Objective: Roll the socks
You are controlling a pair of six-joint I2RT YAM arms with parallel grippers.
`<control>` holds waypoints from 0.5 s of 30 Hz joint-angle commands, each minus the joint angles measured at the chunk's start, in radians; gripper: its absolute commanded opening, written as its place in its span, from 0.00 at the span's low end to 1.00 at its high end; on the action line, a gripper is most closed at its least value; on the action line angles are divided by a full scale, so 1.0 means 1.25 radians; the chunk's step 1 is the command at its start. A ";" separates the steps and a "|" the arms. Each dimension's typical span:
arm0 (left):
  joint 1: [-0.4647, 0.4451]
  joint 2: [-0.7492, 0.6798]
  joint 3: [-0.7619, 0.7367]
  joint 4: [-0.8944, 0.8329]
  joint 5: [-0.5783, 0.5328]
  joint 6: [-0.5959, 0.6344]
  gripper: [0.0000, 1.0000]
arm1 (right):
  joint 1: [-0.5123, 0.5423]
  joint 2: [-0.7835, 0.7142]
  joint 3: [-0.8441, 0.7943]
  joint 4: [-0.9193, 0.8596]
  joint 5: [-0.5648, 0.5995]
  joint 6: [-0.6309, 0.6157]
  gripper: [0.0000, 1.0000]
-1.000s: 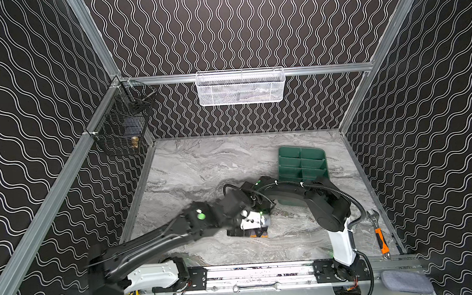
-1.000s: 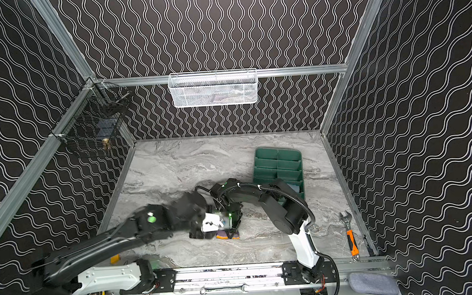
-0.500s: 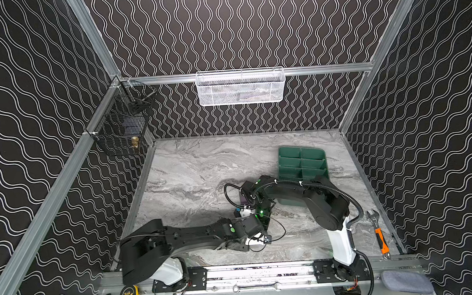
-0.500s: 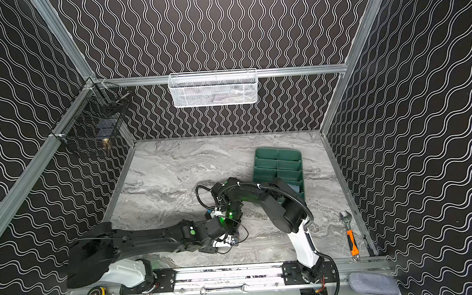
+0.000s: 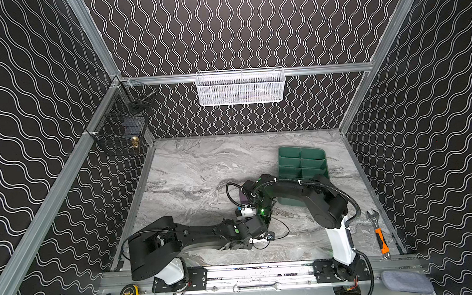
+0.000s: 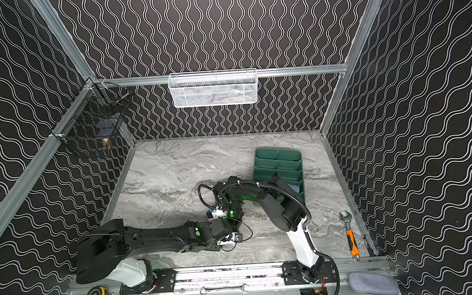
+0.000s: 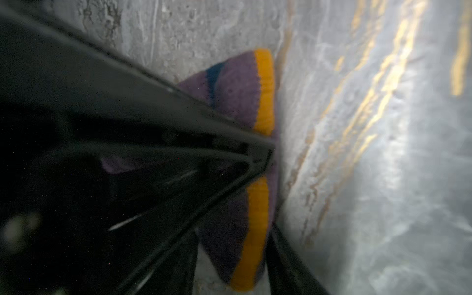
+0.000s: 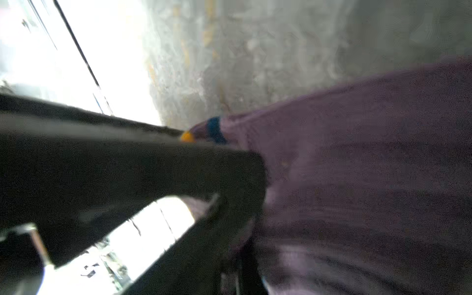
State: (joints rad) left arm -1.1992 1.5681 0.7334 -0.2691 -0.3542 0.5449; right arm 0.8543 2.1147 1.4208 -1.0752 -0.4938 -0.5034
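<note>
A purple sock (image 7: 237, 97) with an orange cuff and a navy stripe lies on the marble table (image 5: 197, 184), and a strip of it (image 5: 243, 197) shows under the right wrist in a top view. The two arms meet over it near the front middle. My right gripper (image 8: 245, 245) is shut on the purple fabric (image 8: 370, 166), and its black tips (image 7: 267, 153) pinch it in the right wrist view. My left gripper (image 7: 233, 229) stands open, one finger across the cuff's middle in the left wrist view. In both top views the arms hide the jaws.
A green divided tray (image 5: 301, 161) stands behind the right arm, with a bit of blue (image 6: 295, 189) in its near corner. An orange-handled wrench (image 5: 379, 235) lies at the right edge. A white basket (image 5: 239, 86) and a black wire basket (image 5: 121, 132) hang on the walls.
The left arm has dropped low along the table's front and brought its gripper to the sock's cuff, with the jaws narrowing. The right arm has stayed put on the sock.
</note>
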 commanded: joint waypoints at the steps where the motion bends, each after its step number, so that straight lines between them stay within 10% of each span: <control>1: 0.003 0.038 0.002 0.134 0.047 0.028 0.30 | 0.024 0.020 -0.008 0.106 0.017 -0.007 0.00; 6: 0.002 0.035 0.004 0.116 0.061 0.009 0.00 | 0.022 0.015 -0.018 0.114 0.028 0.000 0.00; 15: 0.002 0.020 -0.013 0.079 0.076 0.018 0.00 | -0.010 -0.116 -0.126 0.230 0.111 0.030 0.37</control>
State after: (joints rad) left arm -1.2018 1.5799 0.7261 -0.2317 -0.3313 0.6018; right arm 0.8471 1.9945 1.2968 -0.9356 -0.4568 -0.4995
